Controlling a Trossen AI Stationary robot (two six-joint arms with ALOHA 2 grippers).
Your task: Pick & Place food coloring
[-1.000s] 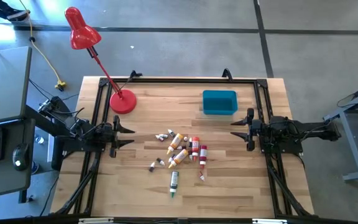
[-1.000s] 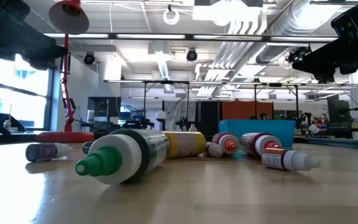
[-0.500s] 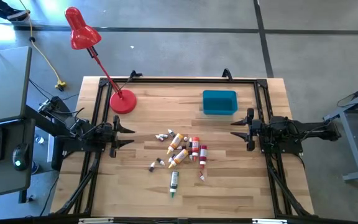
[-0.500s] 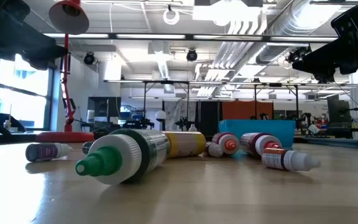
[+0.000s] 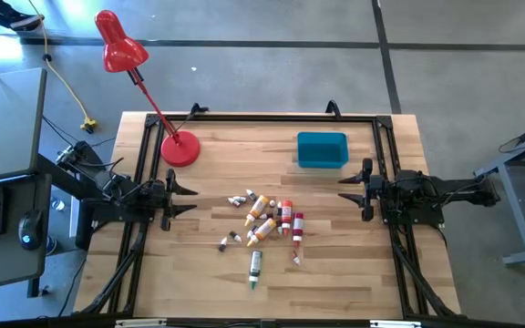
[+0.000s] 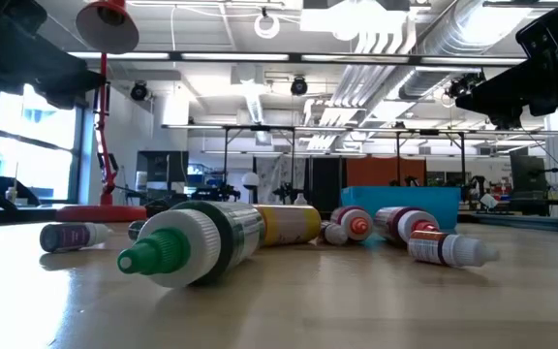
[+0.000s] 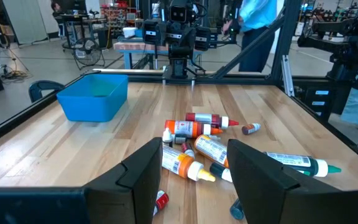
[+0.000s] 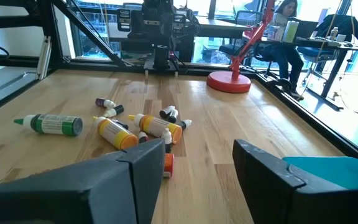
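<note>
The food coloring bottles (image 5: 267,221) lie on their sides in a loose cluster at the table's middle: yellow-orange ones, red ones, tiny grey-white ones (image 5: 230,240), and a green-tipped tube (image 5: 255,269) nearest the near edge. The low view shows the green-tipped tube (image 6: 197,242) in front and a red bottle (image 6: 444,248) at right. My left gripper (image 5: 182,197) hovers open at the cluster's left, above the table. My right gripper (image 5: 352,189) hovers open at its right. In the wrist views the bottles (image 7: 194,146) (image 8: 138,127) lie beyond the open fingers.
A blue plastic bin (image 5: 322,149) stands toward the far right of the table. A red desk lamp stands with its base (image 5: 180,148) at the far left corner. A black frame (image 5: 244,117) runs along the table's edges. A person (image 8: 288,25) sits beyond the table.
</note>
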